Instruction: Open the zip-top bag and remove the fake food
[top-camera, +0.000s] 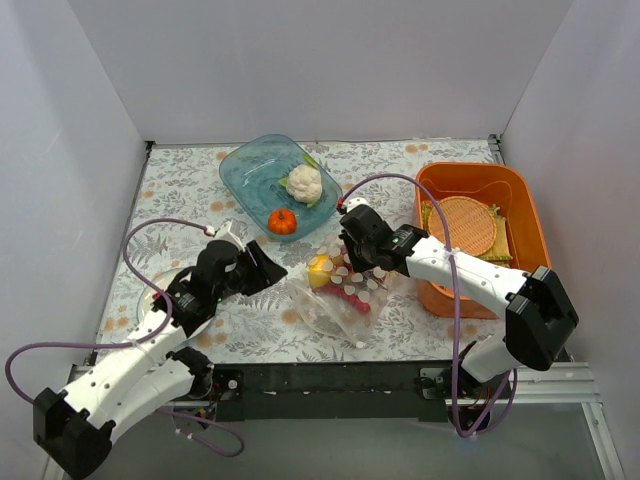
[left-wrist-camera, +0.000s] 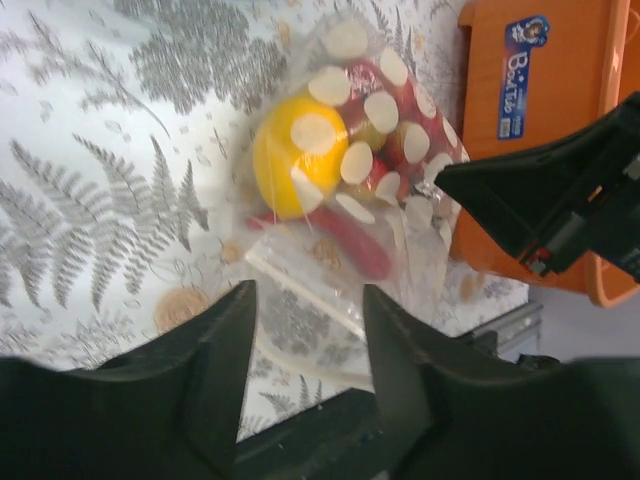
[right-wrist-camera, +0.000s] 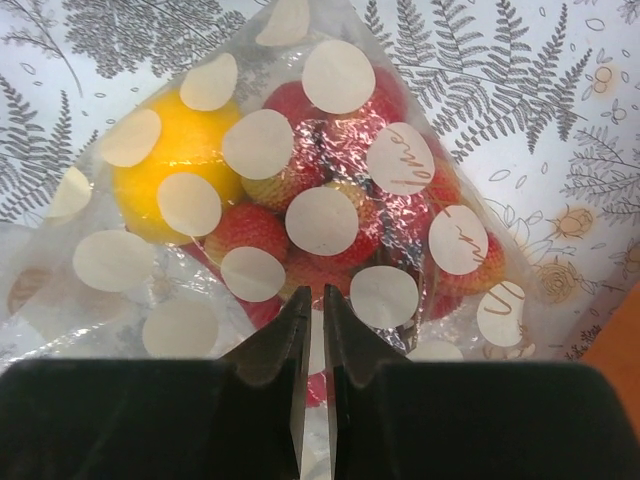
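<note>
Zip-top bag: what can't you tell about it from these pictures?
1. Zip-top bag seal, open or shut: in the left wrist view the strip runs partly behind the left hand; it is too small from above.
2. Number of red pieces: in the right wrist view, white dots and glare hide them.
3. Whether the right hand pinches the film: its own fingers cover the contact.

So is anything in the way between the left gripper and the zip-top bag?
Nothing visible does. The left gripper stands open over the tablecloth, and the zip-top bag begins just ahead of its fingertips. The right gripper is over the bag's other side, off that path.
</note>
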